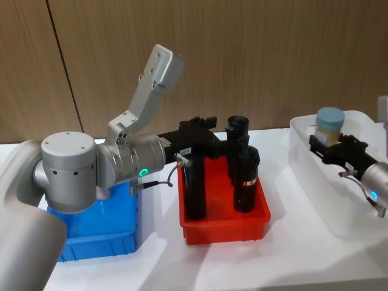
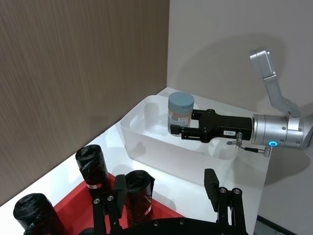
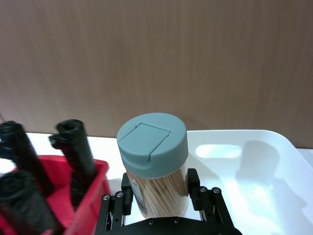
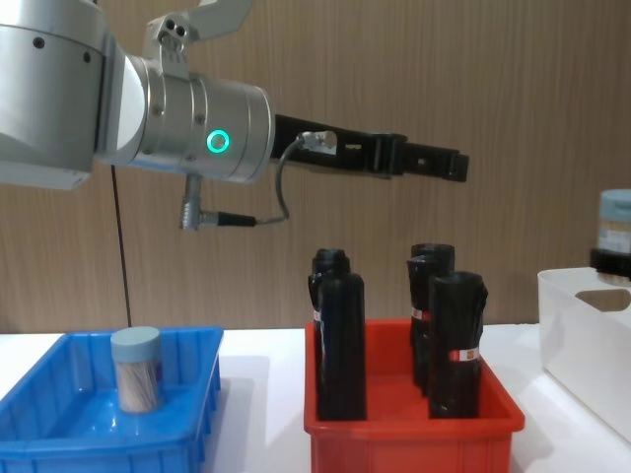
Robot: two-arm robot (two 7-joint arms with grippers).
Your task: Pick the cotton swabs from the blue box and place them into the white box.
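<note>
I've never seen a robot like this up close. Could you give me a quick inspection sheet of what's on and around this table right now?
Surface: white table, nothing spilled seen.
Job's things: a cotton swab jar stands upright in the blue box; a second jar is held upright over the white box.
Clutter: red bin between the boxes, holding upright black rolls.
Grippers: right claw shut on the second jar; left claw open and empty, above the red bin.
Cables: left wrist cable and right wrist cable, both short and grey.
Surroundings: wood-panel wall behind; plain light-grey wall at the right.
</note>
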